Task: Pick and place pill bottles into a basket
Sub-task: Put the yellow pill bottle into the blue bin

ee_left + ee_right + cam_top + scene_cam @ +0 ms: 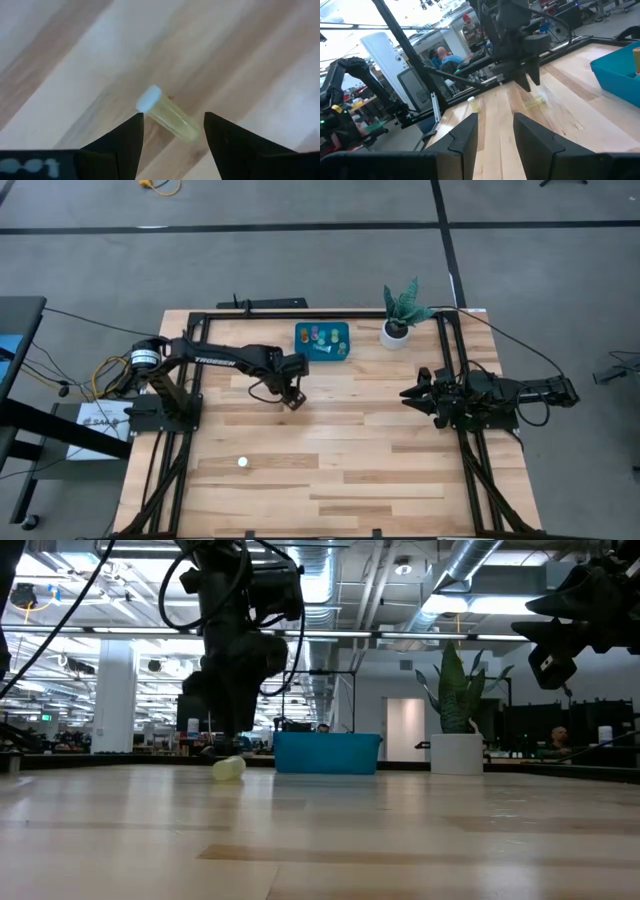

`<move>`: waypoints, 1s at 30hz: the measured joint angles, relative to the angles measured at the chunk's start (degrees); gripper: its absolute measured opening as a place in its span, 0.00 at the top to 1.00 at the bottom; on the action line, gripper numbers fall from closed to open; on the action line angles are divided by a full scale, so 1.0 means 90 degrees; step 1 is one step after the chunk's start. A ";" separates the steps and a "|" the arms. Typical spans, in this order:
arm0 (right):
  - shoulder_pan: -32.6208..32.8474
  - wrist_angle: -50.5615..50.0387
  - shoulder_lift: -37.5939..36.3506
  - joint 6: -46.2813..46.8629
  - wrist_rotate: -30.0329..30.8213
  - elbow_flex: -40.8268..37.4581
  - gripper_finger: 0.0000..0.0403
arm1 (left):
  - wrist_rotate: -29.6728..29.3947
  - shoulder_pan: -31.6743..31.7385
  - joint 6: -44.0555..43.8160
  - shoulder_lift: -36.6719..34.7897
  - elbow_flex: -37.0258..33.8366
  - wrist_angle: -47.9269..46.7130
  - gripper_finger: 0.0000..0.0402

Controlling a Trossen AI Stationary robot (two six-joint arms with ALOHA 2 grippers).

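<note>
Hovering my left gripper [172, 131] over a pale yellow pill bottle [167, 115] lying on its side on the table [350, 440], I hold my jaws wide, one on each side, not touching it. Several bottles already sit in the basket [322, 340]. A white-capped bottle [241, 463] waits well apart near the front. My right gripper [412, 394] idles open beside the plant [400, 315].

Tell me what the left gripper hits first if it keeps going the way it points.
Probably the pale yellow bottle lying on its side on the table; it sits between the left gripper's open fingers, just ahead of the tips.
</note>
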 joint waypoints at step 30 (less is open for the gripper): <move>0.0001 0.0000 0.0000 0.0000 0.0000 -0.0001 0.71 | 0.0428 -0.0097 -0.3416 -0.0029 -0.1739 0.1868 0.68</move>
